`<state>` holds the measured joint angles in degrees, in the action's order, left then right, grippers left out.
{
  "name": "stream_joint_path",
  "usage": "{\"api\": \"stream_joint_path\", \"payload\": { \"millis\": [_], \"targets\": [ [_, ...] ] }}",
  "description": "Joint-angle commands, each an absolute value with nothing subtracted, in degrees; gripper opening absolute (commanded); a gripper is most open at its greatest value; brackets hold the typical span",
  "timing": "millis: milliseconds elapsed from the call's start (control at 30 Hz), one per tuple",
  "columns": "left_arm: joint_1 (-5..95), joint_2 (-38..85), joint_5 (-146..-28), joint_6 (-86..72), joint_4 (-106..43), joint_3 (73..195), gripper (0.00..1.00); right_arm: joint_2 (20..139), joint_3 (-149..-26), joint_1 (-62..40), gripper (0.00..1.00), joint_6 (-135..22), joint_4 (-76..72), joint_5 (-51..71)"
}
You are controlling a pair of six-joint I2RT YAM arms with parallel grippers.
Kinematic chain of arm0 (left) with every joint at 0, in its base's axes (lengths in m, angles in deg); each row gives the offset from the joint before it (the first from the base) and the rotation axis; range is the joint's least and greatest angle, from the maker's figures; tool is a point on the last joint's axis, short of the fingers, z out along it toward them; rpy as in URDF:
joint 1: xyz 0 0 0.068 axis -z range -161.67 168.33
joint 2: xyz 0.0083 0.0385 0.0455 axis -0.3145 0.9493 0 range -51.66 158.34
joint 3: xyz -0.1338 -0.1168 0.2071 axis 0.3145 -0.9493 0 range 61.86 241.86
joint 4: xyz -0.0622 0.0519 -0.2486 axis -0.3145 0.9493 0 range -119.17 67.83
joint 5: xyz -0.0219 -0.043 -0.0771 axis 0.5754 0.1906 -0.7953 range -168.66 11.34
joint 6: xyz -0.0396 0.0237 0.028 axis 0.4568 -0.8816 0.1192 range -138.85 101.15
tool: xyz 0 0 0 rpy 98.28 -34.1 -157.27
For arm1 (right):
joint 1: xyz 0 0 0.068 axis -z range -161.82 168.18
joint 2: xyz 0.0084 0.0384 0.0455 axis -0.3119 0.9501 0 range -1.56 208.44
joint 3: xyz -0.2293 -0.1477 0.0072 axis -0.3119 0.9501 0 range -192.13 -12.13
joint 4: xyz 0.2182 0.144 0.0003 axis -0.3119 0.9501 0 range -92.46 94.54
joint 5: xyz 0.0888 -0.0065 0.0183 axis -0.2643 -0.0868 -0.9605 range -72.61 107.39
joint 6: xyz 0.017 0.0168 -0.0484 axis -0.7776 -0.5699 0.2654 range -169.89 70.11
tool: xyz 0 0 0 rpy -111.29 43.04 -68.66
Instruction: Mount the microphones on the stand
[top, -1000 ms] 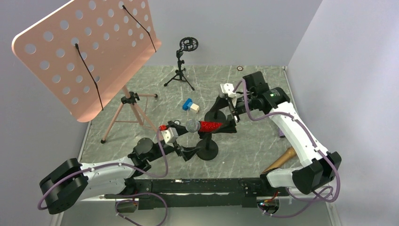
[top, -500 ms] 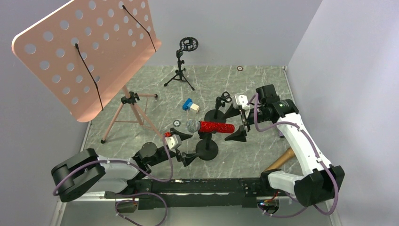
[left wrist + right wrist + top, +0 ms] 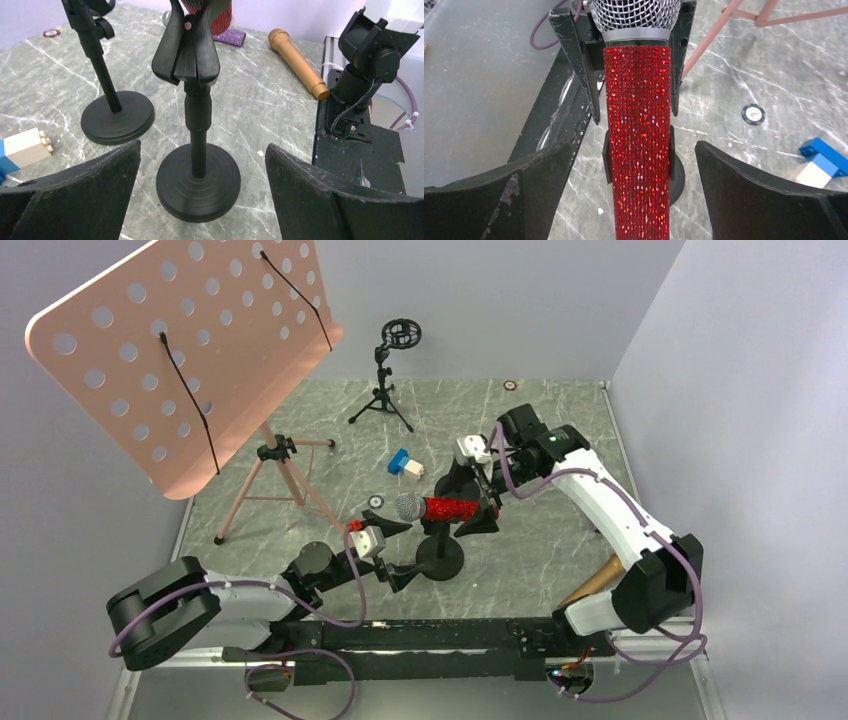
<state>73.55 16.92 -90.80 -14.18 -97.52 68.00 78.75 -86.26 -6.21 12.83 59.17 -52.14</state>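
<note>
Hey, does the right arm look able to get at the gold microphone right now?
Probably not easily. The gold microphone lies close beside the right arm's own base, partly hidden under its elbow, and the right gripper sits open around the red microphone farther out.

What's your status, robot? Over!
Left gripper open, facing black round-base stand. Right gripper open, straddling red glitter microphone seated in stand's clip, not touching. Plain gold microphone lies on table, unattached. Nothing blocking.
</note>
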Motion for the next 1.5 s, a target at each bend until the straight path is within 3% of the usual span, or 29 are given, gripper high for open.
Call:
{"api": "stream_joint_path", "payload": {
  "millis": [0, 467, 667, 767, 1067, 1467],
  "targets": [
    [73.9, 14.0, -90.9, -15.7, -97.1, 68.8, 0.98, 80.5, -89.3, -8.1, 0.98, 15.5, 61.3, -52.1],
    [73.9, 11.4, -90.7, -16.1, -95.3, 68.4, 0.98, 82.4, -90.0, -10.0, 0.69, 13.5, 60.2, -49.5],
    [73.9, 9.3, -90.5, -16.2, -93.6, 68.1, 0.98, 82.5, -90.8, -10.1, 0.42, 13.3, 61.1, -49.7],
    [73.9, 8.0, -90.5, -16.4, -92.5, 68.0, 0.98, 80.9, -89.8, -10.1, 0.33, 12.4, 60.1, -49.4],
    [73.9, 5.2, -90.1, -17.3, -90.1, 67.8, 0.98, 74.1, -89.7, -8.9, 0.30, 10.6, 63.1, -46.8],
    [73.9, 3.9, -90.7, -18.0, -89.0, 67.8, 0.98, 71.6, -93.9, 7.1, 0.30, 16.9, 75.6, -44.2]
  ]
}}
